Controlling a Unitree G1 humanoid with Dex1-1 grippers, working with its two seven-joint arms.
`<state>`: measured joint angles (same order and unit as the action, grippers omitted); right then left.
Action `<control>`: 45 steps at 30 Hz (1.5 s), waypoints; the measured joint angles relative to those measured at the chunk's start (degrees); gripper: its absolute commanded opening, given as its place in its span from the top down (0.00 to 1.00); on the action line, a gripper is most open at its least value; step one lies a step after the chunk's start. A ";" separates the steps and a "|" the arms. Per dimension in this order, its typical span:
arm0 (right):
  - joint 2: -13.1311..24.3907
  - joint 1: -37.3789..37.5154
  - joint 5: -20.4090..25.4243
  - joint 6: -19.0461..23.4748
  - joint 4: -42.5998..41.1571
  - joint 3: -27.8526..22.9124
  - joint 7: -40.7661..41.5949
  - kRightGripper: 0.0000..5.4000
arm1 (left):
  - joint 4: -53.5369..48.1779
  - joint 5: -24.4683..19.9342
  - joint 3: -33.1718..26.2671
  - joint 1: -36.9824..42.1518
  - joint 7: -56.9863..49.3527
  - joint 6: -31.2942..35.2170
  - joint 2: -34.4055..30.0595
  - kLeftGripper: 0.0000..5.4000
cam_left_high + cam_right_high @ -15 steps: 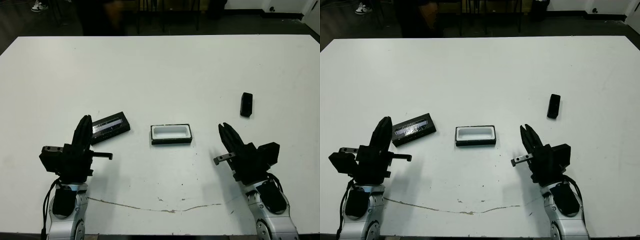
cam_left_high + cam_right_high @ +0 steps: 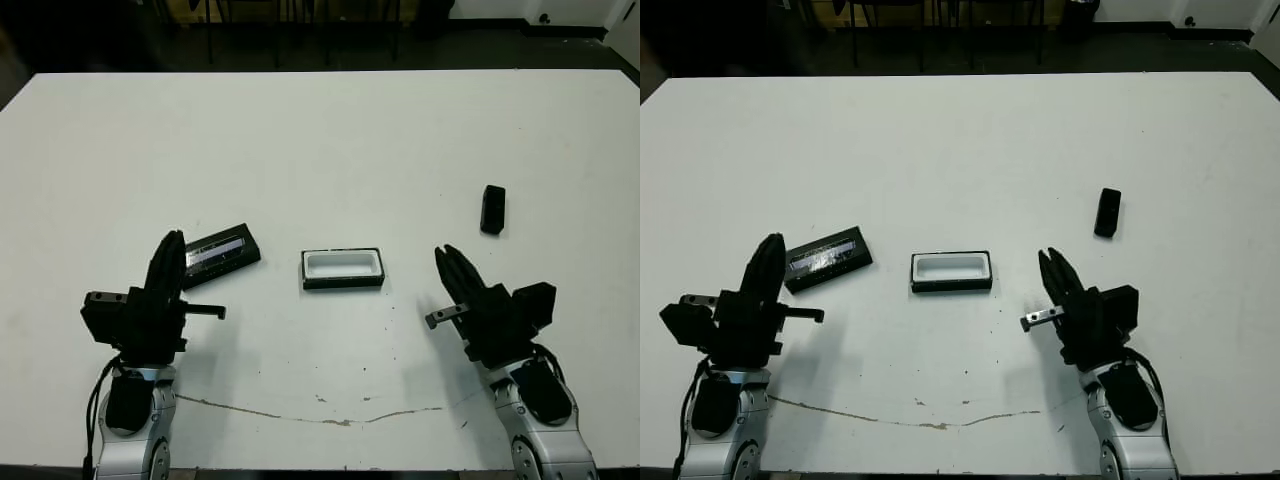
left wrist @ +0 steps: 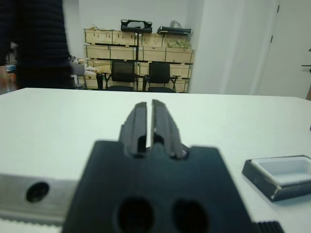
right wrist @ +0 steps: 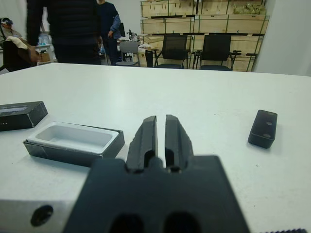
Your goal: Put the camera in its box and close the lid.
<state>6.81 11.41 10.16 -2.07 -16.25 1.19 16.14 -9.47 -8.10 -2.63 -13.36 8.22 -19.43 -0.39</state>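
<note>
With both the left gripper (image 2: 170,262) and right gripper (image 2: 453,272) sitting nearly closed and empty, the camera (image 2: 492,209) is lying well right of the box (image 2: 343,268), risking being knocked away by unopened fingers.

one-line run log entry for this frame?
phase: pre-grasp | left pincer: shut, empty | right pincer: shut, empty | camera: on table, far right | box: open, empty, centre | lid: off, left of box

Open white-lined box (image 2: 343,268) mid-table — striped lid (image 2: 220,249) left, black camera (image 2: 492,209) far right.
</note>
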 measured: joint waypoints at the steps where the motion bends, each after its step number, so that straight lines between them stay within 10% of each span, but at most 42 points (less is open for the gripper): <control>1: 0.00 -0.34 0.00 -0.50 0.35 -0.22 0.00 1.00 | -0.18 0.00 0.01 -0.01 -0.04 0.16 0.00 1.00; 7: 0.53 -4.84 -1.00 -0.05 -1.19 -3.44 -2.99 1.00 | -0.69 0.11 0.09 -0.04 -0.09 0.68 0.00 1.00; 15: 1.14 -18.69 -7.04 10.97 -3.74 -6.66 -12.95 0.94 | -0.58 -0.01 0.09 -0.10 -0.01 0.55 0.00 1.00; 41: 4.40 -44.99 -10.71 22.56 30.49 -9.57 -18.56 0.11 | 0.27 -0.47 0.00 -0.57 0.45 -0.89 0.00 1.00; 45: 3.35 -45.20 -10.69 22.58 31.44 -10.24 -20.84 0.15 | -0.09 -0.44 0.02 -0.66 0.41 -0.48 0.00 1.00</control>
<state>10.16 -33.79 -0.54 20.51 15.19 -9.04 -4.70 -9.56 -8.54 -2.61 -14.03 8.63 -19.91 -0.39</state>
